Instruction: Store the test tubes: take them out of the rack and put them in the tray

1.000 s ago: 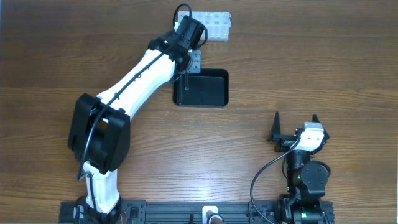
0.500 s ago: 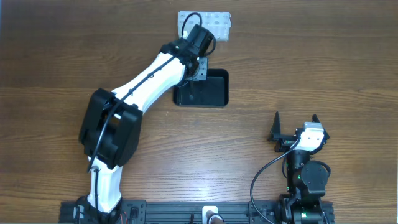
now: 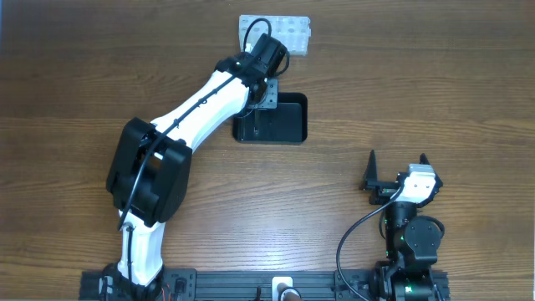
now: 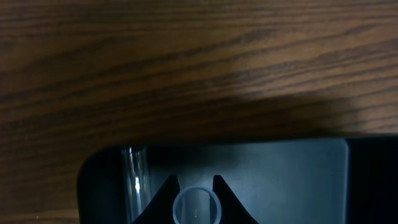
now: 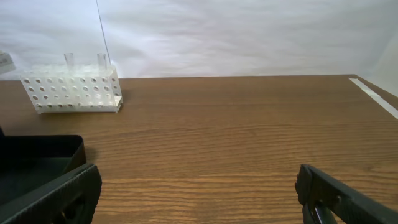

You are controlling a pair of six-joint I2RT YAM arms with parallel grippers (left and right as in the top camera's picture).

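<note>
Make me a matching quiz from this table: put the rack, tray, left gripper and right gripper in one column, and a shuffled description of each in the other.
Things:
1. rack
2. tray
3. left gripper
4. right gripper

Descriptions:
A. open, near its own base
B. black, with a loose tube lying inside
C. white, with two upright tubes in it
D. shut on a tube over the tray

Pairs: 1-C, 2-B, 3-D, 4-A
</note>
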